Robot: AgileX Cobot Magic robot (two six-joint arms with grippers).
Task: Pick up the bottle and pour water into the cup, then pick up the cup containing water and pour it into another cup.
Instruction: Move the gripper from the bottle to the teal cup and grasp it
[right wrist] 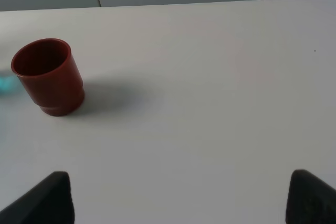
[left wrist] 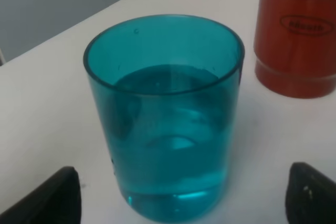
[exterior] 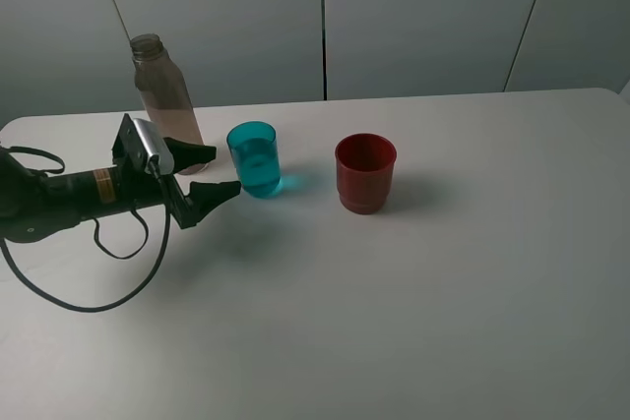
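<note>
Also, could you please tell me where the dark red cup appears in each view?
Exterior high: red cup mid-table, right of the teal cup.
Left wrist: red cup behind the teal cup, partly cropped.
Right wrist: red cup beyond the right gripper.
Shared landmark: the white table.

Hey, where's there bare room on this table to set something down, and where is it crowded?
Bare: the stretch from the red cup to the right edge of the table, and the near side in front of both cups. Crowded: far left, where bottle, left fingers and teal cup bunch together.
</note>
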